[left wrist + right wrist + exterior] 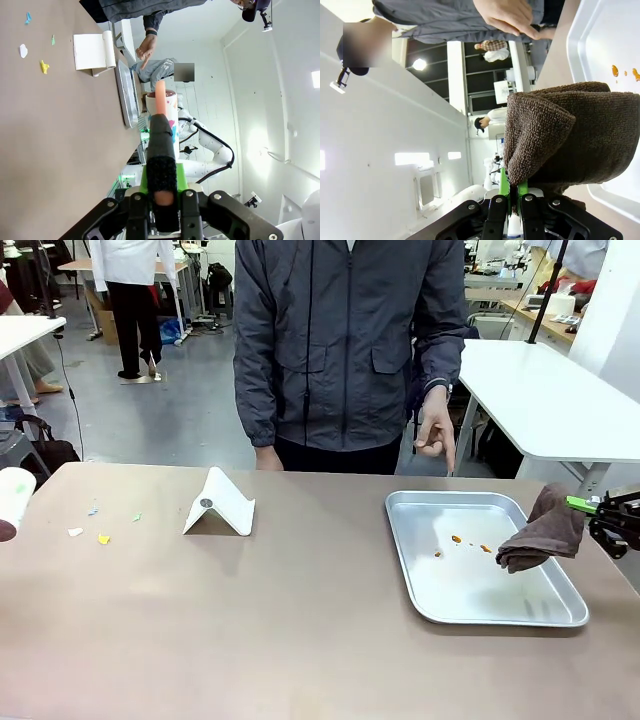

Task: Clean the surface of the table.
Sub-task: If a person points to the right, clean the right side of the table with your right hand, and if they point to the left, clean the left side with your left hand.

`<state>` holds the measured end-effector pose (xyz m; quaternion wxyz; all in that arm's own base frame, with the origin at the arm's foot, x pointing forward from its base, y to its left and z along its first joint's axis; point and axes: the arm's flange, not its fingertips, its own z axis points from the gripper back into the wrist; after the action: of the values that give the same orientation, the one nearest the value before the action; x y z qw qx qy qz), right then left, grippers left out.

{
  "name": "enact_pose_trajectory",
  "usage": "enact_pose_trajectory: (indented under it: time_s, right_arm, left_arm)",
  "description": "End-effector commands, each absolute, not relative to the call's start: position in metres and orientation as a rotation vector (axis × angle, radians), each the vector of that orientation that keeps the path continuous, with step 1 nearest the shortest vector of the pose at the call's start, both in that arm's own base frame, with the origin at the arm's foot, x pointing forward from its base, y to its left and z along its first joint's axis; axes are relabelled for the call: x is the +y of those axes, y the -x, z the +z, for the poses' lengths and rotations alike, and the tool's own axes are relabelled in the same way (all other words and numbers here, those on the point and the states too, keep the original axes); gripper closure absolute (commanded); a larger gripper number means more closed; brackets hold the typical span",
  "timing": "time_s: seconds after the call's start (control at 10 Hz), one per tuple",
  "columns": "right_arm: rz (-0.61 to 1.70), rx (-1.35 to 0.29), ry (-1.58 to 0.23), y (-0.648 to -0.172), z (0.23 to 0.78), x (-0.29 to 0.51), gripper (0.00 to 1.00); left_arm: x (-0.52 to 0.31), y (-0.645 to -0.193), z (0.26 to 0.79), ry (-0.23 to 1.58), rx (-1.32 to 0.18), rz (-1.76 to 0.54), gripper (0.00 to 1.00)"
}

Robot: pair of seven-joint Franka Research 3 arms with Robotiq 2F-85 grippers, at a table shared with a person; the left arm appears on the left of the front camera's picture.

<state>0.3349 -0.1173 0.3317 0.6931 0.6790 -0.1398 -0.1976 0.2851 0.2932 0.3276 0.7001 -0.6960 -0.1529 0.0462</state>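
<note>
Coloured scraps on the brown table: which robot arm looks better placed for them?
Probably the left: the coloured scraps lie on its side, while the right gripper holds the brown terry cloth beside the silver metal tray.

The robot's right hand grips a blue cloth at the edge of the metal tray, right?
No, the cloth is dark brown, not blue, as the front view shows. The right hand does grip it at the edge of the metal tray.

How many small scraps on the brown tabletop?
4, left of the white folded stand: blue scrap farthest, green scrap beside it, white scrap and yellow scrap nearest. Tinier ones may be missed.
</note>
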Motion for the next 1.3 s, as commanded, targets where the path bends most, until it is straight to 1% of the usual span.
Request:
enact_pose_trajectory:
  time_s: [0.0,0.1,0.2,0.4,0.6,0.8,0.9,1.0,1.1,1.2]
  right_arm:
    - [-0.458,-0.297,-1.523,-0.335,0.34,-0.117,1.0]
    - [-0.458,-0.297,-1.523,-0.335,0.34,-0.117,1.0]
    - [-0.441,-0.312,-1.517,-0.335,0.332,-0.117,0.94]
    - [-0.339,-0.326,-1.327,-0.347,0.342,-0.104,0.94]
    - [-0.228,-0.355,-1.081,-0.359,0.358,-0.097,0.94]
    - [-0.146,-0.405,-0.912,-0.371,0.374,-0.093,0.94]
    - [-0.153,-0.433,-0.808,-0.379,0.379,-0.09,0.94]
    - [-0.11,-0.444,-0.77,-0.389,0.382,-0.089,0.94]
    - [-0.072,-0.42,-0.723,-0.398,0.381,-0.083,0.94]
    - [-0.077,-0.403,-0.67,-0.409,0.378,-0.076,0.94]
  left_arm:
    - [0.294,-0.281,0.332,1.546,-0.34,0.095,0.93]
    - [0.294,-0.281,0.332,1.546,-0.34,0.095,0.93]
    - [0.294,-0.281,0.332,1.546,-0.34,0.095,0.93]
    - [0.294,-0.281,0.332,1.546,-0.34,0.095,0.93]
    - [0.294,-0.281,0.332,1.546,-0.34,0.095,0.93]
    - [0.294,-0.281,0.332,1.546,-0.34,0.095,0.93]
    - [0.294,-0.281,0.332,1.546,-0.34,0.095,0.93]
    - [0.294,-0.281,0.332,1.546,-0.34,0.095,0.93]
    - [0.294,-0.281,0.332,1.546,-0.34,0.095,0.93]
    - [0.294,-0.281,0.332,1.546,-0.34,0.095,0.93]
